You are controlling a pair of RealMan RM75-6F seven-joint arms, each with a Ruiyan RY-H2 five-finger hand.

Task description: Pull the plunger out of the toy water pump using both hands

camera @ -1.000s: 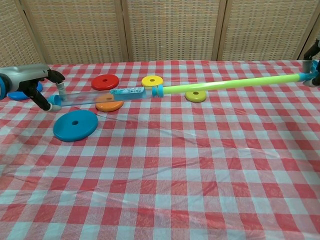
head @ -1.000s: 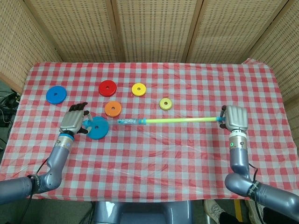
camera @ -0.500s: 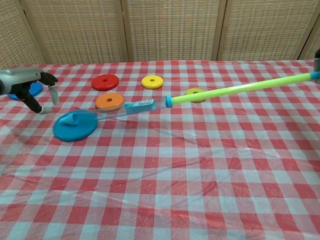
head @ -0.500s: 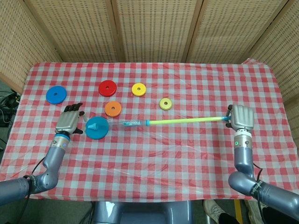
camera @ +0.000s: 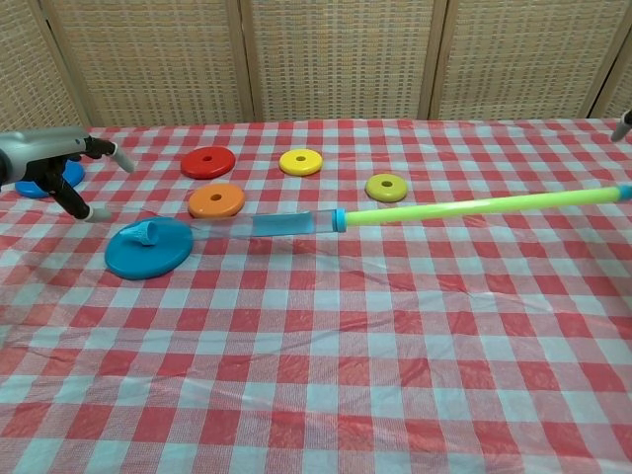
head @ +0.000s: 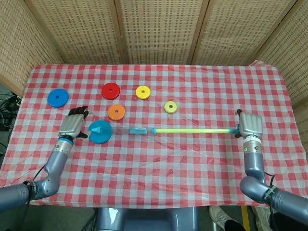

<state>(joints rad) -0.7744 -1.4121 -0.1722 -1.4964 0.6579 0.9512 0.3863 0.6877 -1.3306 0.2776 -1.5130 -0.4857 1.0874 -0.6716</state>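
Right hand [head: 250,126] almost wholly past chest view's right edge; only fingertip sliver shows. Its grip on plunger [head: 192,130] end hidden under palm in head view. Clear pump barrel [camera: 259,226] blurred. Left hand [camera: 51,163] cut by chest view's left edge.

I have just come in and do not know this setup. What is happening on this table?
The robot is working on a toy water pump. Its right hand holds the end of the yellow-green plunger. The left hand is open beside the large blue disc and holds nothing, so the pump's clear barrel is ungripped.
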